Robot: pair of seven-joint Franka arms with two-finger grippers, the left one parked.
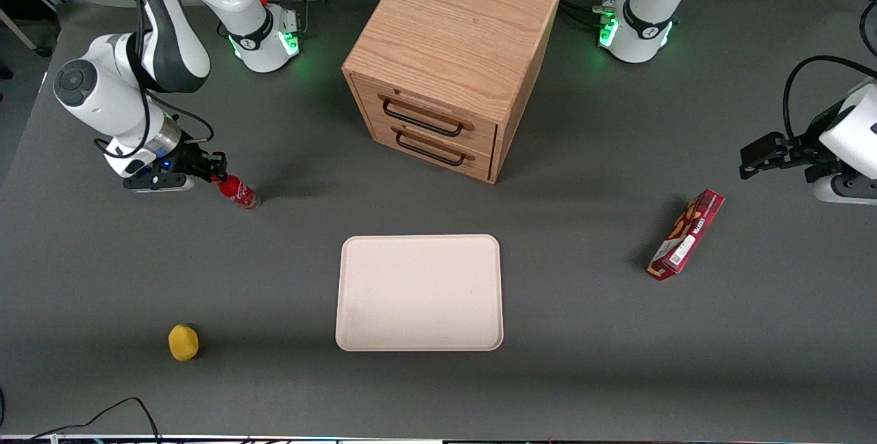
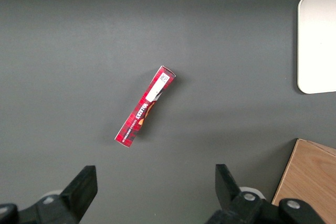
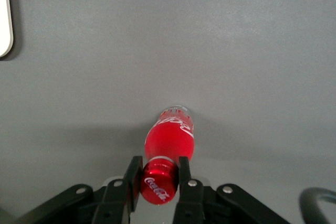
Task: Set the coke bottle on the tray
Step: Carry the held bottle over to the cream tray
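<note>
The coke bottle [image 1: 238, 192] is small and red with white lettering and a clear base; it stands on the table toward the working arm's end, tilted in the front view. My right gripper [image 1: 218, 177] is shut on its red cap, and the wrist view shows both fingers pressed against the cap of the coke bottle [image 3: 169, 139], with the gripper [image 3: 159, 174] above the body. The pale cream-pink tray [image 1: 419, 292] lies flat at the table's middle, nearer the front camera than the bottle; a bit of the tray's rim [image 3: 4, 19] shows in the wrist view.
A wooden drawer cabinet [image 1: 449, 64] with two black handles stands farther from the camera than the tray. A yellow lemon-like object [image 1: 183, 342] lies near the front edge. A red snack box [image 1: 686, 234] lies toward the parked arm's end.
</note>
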